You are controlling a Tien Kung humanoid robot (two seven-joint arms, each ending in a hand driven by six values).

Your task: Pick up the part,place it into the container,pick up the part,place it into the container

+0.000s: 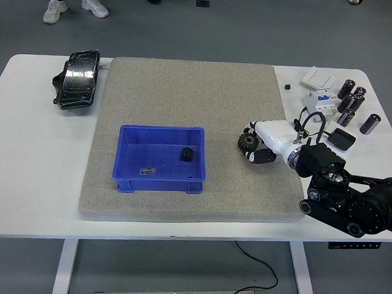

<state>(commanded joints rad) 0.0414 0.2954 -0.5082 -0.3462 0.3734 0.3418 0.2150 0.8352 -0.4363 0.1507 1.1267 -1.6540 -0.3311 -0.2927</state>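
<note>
Since the gear point(247, 141) looks like a small dark toothed metal part, I'd expect it to be rigid, dense for its size, not fragile, with teeth giving decent bite. It sits at the fingertips of the right hand point(264, 145), on the grey mat point(192, 88) right of the blue container point(159, 160). The fingers look curled around it, but whether it's lifted or resting on the mat I can't tell. Best hold is probably across the toothed rim, not the flat faces. The container already has one small dark part in it, with free floor at its left. The path leftward over the mat is open; the only obstacle is the container's near wall, so clear that rim. Clutter stays on the surface point(27, 146) at far right.
</note>
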